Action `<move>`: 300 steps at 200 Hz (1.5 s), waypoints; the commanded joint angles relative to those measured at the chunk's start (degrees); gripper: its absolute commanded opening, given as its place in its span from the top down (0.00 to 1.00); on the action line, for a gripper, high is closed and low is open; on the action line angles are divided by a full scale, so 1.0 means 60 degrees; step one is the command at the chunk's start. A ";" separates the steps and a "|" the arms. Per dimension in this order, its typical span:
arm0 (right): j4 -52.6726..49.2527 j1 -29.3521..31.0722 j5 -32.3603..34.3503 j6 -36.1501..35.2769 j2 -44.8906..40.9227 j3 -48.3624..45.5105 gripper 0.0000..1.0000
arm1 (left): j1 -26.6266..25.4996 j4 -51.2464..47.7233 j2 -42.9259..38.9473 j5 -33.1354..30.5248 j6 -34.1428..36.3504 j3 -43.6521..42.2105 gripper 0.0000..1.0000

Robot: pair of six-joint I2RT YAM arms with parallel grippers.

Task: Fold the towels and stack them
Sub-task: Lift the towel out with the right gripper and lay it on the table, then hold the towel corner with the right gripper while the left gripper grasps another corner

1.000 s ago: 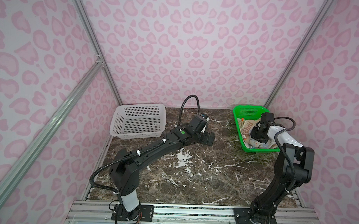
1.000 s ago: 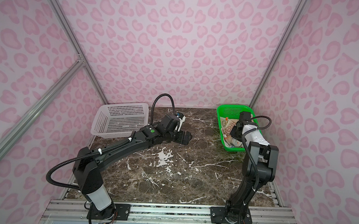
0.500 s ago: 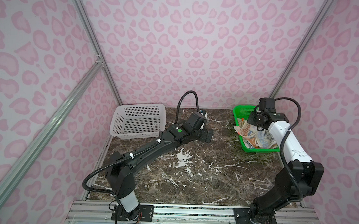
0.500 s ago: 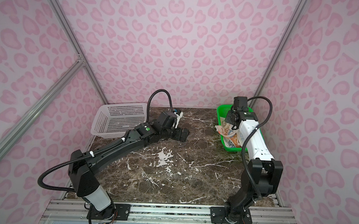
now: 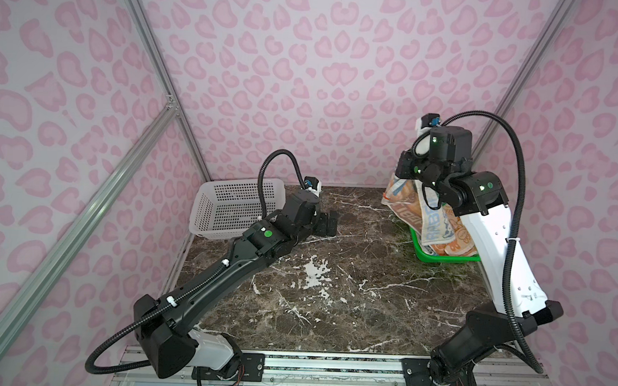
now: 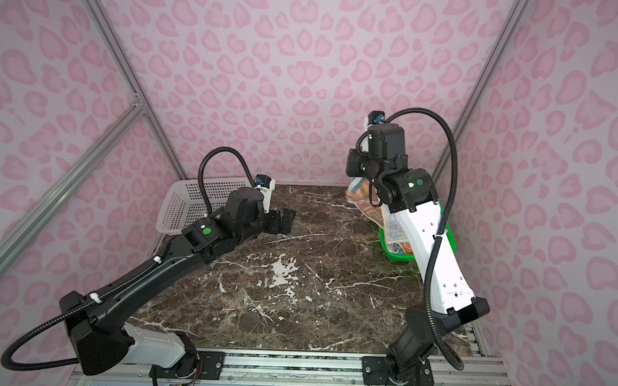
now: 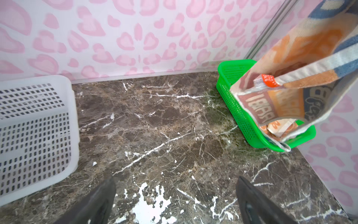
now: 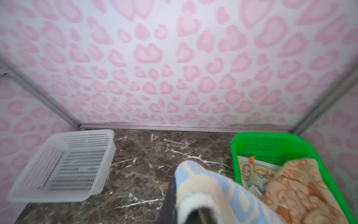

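Gripping the cream towel (image 5: pixel 407 201) by an upper fold, the right gripper (image 5: pixel 408 171) is closed on the cloth and stands well above the green basket (image 5: pixel 440 258). Towel hangs straight below the jaws. Its lower edge reaches basket level in both top views, but contact cannot be confirmed. Right wrist view shows terry draped over the closed fingers (image 8: pixel 169 199). Beneath this gripper, inside the basket, lies the orange towel (image 8: pixel 302 184), crumpled. A further cloth (image 8: pixel 249 170) lies beside it, colour unclear. Left gripper (image 5: pixel 327 223) is spread wide, nothing between the jaws, high over the marble table (image 5: pixel 331 302). White basket (image 5: pixel 228 204) sits near it, on the side away from the right gripper. Held towel is well apart from the left gripper, ahead of its open fingers (image 7: pixel 100 201).
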 commanded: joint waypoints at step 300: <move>0.3504 -0.2457 -0.1112 0.1764 -0.0246 -1.1673 0.34 | 0.0323 -0.0384 0.1778 0.2327 -0.1342 -0.1134 0.02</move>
